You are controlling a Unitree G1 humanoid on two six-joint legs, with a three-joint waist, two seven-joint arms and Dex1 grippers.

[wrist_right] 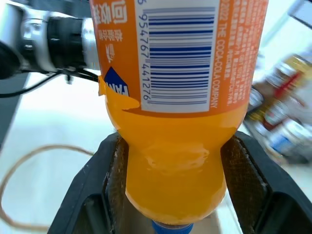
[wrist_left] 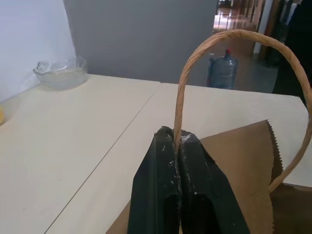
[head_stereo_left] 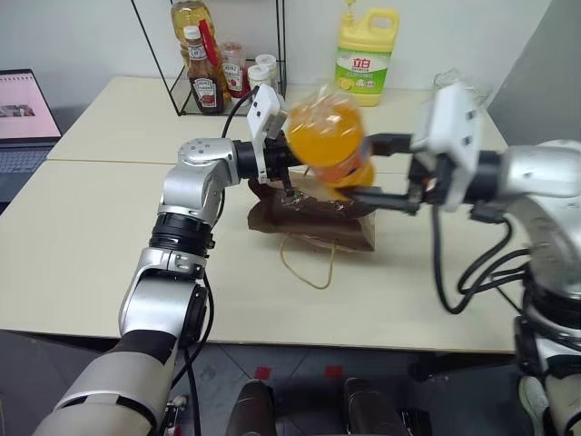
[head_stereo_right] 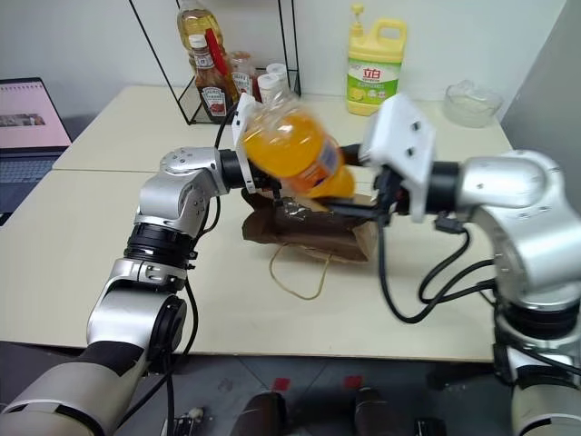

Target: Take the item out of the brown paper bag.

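I have the orange bottle [wrist_right: 170, 146] pinched between my right claw's [wrist_right: 170, 161] two fingers, lifted clear above the paper bag [head_stereo_left: 313, 222], which lies slumped on the table [head_stereo_left: 91, 227]. My left claw [wrist_left: 176, 146] is pressed together on one of the bag's loop handles [wrist_left: 229, 39], holding that edge up.

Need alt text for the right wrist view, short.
The right gripper holds an orange soda bottle between its black jaws, blue cap at the bottom and a barcode label above. Behind it lie a pale table, a loop of the brown paper bag's handle, and the left arm.
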